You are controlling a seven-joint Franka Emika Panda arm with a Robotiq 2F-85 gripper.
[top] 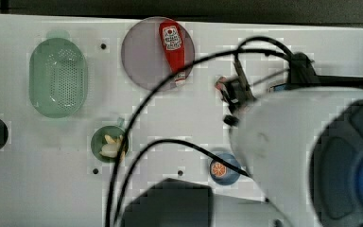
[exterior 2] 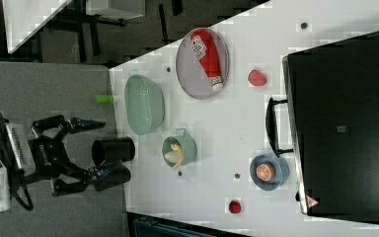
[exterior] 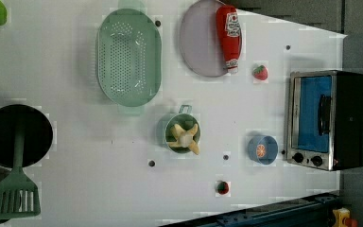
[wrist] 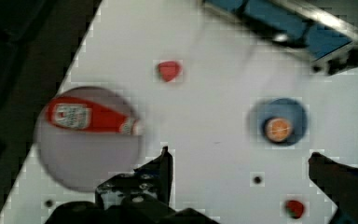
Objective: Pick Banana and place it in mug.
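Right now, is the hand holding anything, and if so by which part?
Nothing is held. The hand is open and empty, away from the table; the banana already sits in the mug.

- In the top view, the arm [top: 312, 156] is covering the oven and much of the surface [top: 52, 189]'s right side.
- Cables [top: 137, 118] are crossing the mug [top: 108, 144] and plate [top: 144, 61].
- In the wrist view, the plate is blurring.

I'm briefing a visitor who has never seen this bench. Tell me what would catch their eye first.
The red ketchup bottle lying on the grey plate stands out most, beside the big pale-green colander. Near the table's middle, the banana already sits inside the green mug. The gripper hangs open, off to the right view's left of the table.
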